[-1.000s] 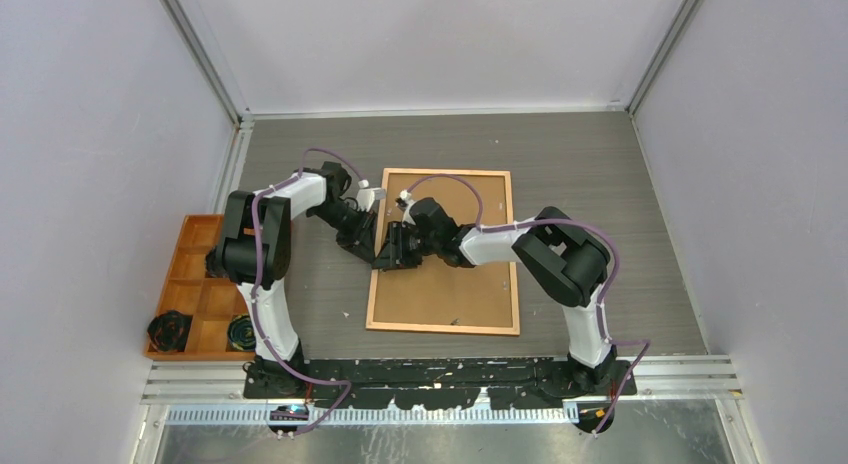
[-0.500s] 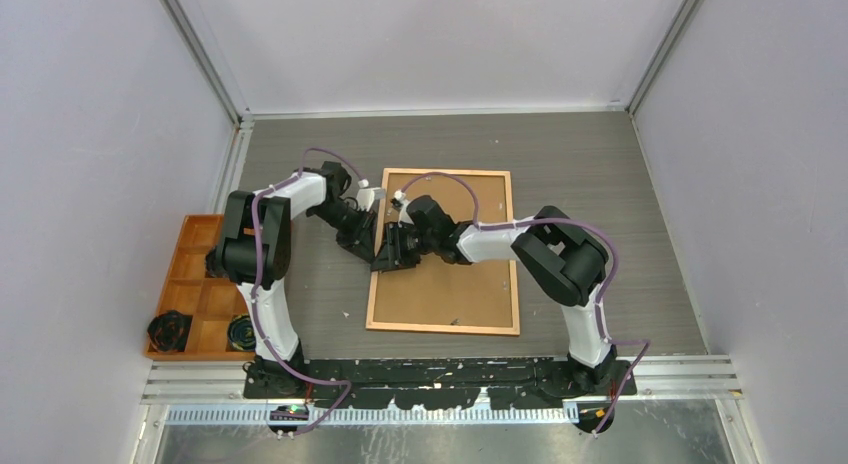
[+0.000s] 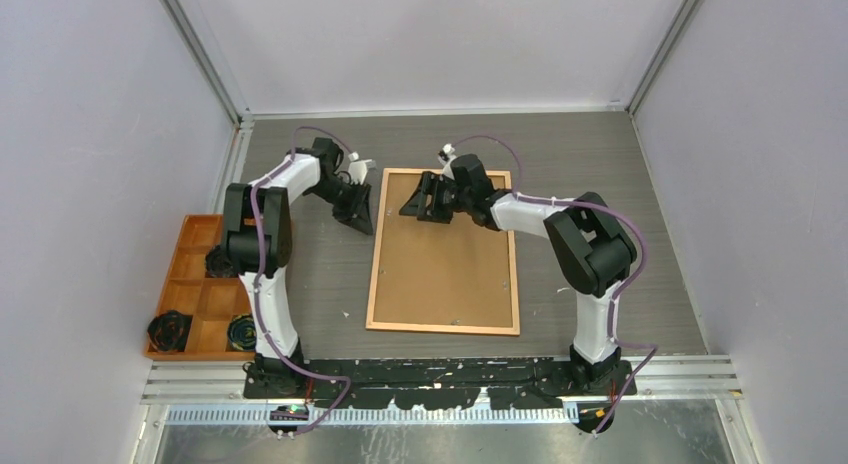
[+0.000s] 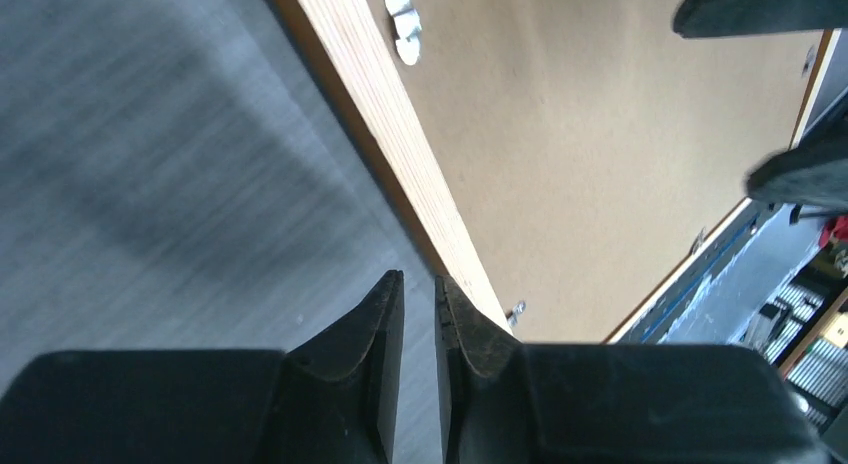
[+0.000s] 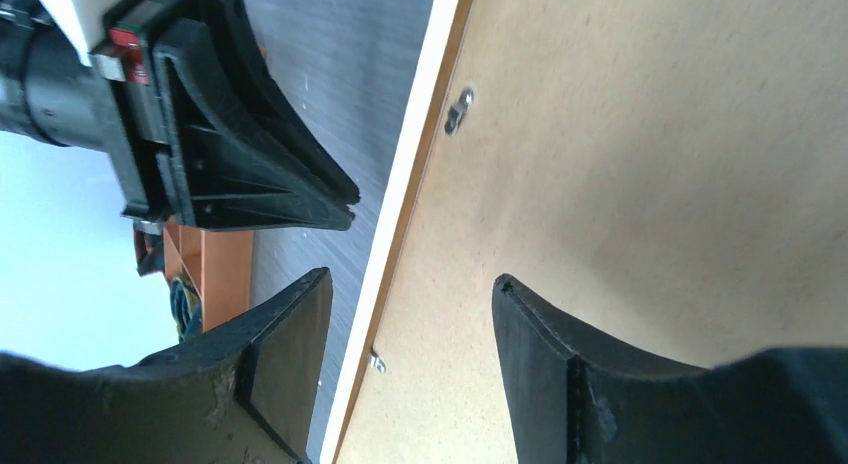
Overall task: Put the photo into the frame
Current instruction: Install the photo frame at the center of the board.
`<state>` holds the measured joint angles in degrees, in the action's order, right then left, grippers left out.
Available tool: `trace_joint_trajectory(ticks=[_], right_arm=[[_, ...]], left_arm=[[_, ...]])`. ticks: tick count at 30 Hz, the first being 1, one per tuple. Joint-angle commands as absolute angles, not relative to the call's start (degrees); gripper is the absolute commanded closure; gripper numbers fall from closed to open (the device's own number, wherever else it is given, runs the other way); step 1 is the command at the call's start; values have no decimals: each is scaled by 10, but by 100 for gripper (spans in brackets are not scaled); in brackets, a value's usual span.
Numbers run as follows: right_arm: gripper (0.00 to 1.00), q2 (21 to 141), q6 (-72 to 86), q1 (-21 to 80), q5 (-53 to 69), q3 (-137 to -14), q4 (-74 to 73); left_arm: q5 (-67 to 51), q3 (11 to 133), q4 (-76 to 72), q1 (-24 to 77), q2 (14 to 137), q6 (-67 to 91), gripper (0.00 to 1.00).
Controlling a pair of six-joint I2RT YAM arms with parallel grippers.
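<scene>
Frame [image 3: 443,274] lies back-up at the table's [image 3: 600,184] centre, fibreboard showing. Left gripper [image 4: 418,279] hangs beside its left rail toward 10 o'clock, jaws nearly closed on nothing. Right gripper [image 5: 410,279] hovers over the board near 12 o'clock, jaws well apart, empty.

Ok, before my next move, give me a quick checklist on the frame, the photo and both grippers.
1. Frame lying flat, back up: ok.
2. Left gripper empty, jaws nearly together, beside the frame's left rail: ok.
3. Right gripper open and empty over the frame's back: ok.
4. Photo located: not ok, no view shows it.
5. Clips turned clear of the back: cannot tell.
</scene>
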<state>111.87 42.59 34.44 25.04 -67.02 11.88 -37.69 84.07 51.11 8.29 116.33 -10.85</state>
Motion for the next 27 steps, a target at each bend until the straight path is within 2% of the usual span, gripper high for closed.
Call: trace_joint_trajectory(ticks=[1,13,27], right_arm=[[35,1143,427,345,248,-726,127],[44,1250,457,345,266,-825,132],[50,1292,475,361,270,-859,133]], left_arm=[[-404,887,500,81,1197,-73,80],[-414,889,486,81,1229,-63,84],[-418,876,468,81,1226,-54,86]])
